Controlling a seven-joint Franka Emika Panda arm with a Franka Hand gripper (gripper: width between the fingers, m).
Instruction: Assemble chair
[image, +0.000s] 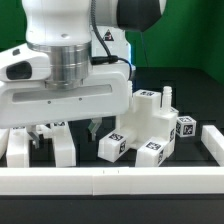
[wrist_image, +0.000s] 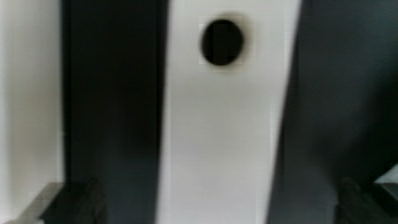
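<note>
The arm (image: 70, 60) fills the upper left and centre of the exterior view. Its pincer (image: 66, 131) hangs low over the black desk (image: 90, 161), in the lower part of the frame on the exterior view's left. The pincer is spread wide and pinches nothing.

In the wrist view its two dark fingertips (wrist_image: 39, 208) show at opposite edges of the picture. A long white piece (wrist_image: 222, 130) of the chair lies between them with a strip of dark desk on either side, so it is apart from both fingertips. An oval hole (wrist_image: 222, 42) goes through this piece near one end.

In the exterior view an edge block (image: 15, 147) stands at the frame's far left, and a second block (image: 62, 148) stands right below the pincer. I cannot tell whether the second block is the holed piece.

The cluster of chair parts (image: 150, 125) sits at centre right of the frame, the chunky white pieces touching one another. Square tags (image: 112, 146) in black and white face the camera. A short peg (image: 167, 95) sticks up from the top of the cluster.

A plain border rail (image: 100, 182) runs across the lower frame in front of all the parts, and a side rail (image: 210, 136) stands at the exterior view's right edge.
</note>
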